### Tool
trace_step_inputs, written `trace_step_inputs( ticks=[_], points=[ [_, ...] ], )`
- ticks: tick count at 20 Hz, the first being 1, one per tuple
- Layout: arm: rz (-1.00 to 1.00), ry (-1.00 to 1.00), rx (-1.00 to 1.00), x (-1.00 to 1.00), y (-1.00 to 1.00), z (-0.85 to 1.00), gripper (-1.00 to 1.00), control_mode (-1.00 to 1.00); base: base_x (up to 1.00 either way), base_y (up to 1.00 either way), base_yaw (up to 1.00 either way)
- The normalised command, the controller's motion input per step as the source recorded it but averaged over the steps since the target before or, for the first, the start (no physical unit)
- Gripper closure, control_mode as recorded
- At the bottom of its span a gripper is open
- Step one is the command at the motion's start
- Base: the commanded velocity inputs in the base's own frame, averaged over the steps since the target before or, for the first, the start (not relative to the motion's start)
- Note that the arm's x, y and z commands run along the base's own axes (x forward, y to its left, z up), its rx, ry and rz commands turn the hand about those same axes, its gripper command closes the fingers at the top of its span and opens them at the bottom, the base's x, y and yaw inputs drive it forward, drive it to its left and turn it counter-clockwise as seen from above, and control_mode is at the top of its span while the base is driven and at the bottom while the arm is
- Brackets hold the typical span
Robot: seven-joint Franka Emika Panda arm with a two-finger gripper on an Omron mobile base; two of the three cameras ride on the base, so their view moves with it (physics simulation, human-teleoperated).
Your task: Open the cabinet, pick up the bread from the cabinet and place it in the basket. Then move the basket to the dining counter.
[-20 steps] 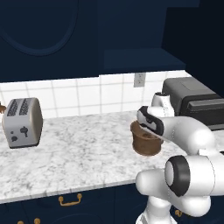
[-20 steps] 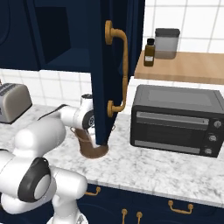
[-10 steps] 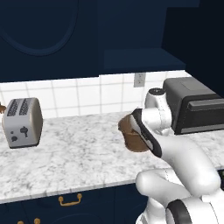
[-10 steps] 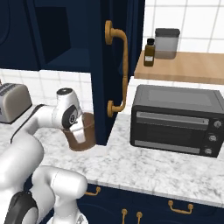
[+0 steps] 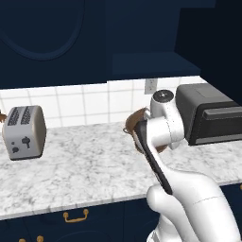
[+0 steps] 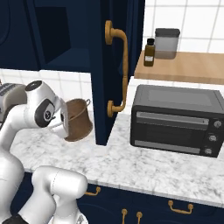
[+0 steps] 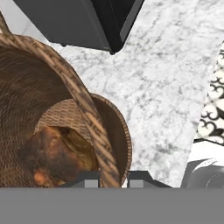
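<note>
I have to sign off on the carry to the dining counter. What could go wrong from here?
1. The basket hangs tilted from the tool, pinched by its handle alone; it might slip out.
2. The bread lies loose inside and may roll out.
3. The open cabinet door stands close beside the basket; a swing could clip it.

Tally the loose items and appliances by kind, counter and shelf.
Toaster: 1
Toaster oven: 1
Basket: 1
Bread, inside the basket: 1
Brown bottle on the wooden shelf: 1
Grey canister on the wooden shelf: 1
Total: 6
</note>
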Motion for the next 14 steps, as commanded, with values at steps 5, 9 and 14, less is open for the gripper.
trace_step_inputs(
  ticks=[5, 9, 14],
  points=[
    [-0.1, -0.01, 0.07, -0.2, 0.26, 0.52, 1.0, -1.0, 0.0, 0.0, 0.0],
    [-0.04, 0.0, 0.23, -0.34, 0.03, 0.22, 1.0, -1.0, 0.0, 0.0, 0.0],
    [0.0, -0.05, 0.1, -0.34, 0.23, 0.05, 1.0, -1.0, 0.0, 0.0, 0.0]
  ],
)
